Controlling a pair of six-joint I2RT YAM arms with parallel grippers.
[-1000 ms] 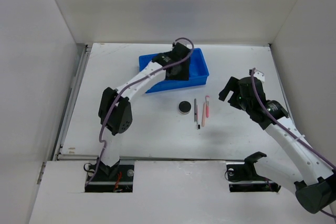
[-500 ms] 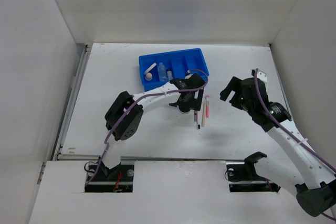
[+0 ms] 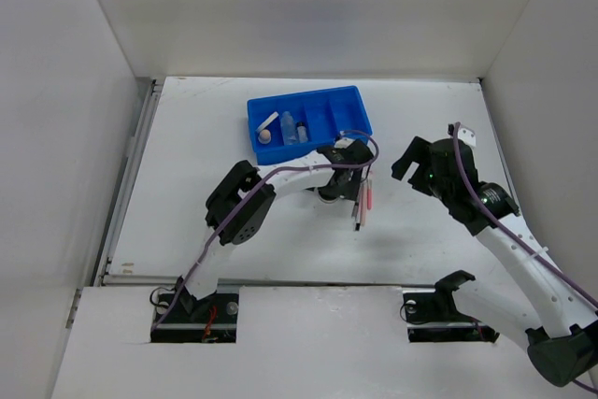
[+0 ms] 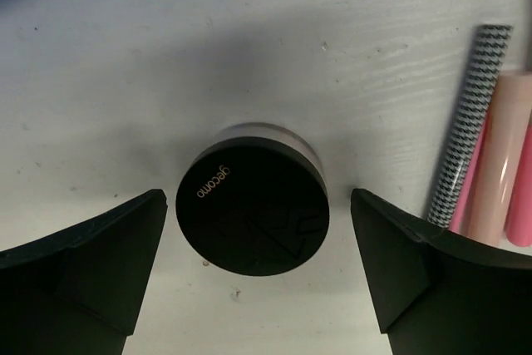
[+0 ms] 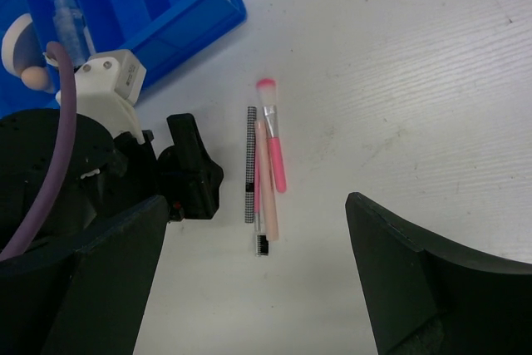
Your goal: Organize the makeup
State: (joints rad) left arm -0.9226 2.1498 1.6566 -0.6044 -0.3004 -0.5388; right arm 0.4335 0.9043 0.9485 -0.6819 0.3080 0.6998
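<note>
The round black jar (image 4: pixel 252 220) is bracketed, untouched, by the wide-spread jaws of the left gripper (image 4: pixel 258 204), evidently lined up for a grasp

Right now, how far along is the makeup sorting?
Done: a sponge, a puff and small bottles sit in the blue tray. In hand: the left gripper hangs open around the black jar on the table, not gripping it. Left: that jar, plus the pencils and pink brush lying beside it. The right gripper is open, holding nothing.
</note>
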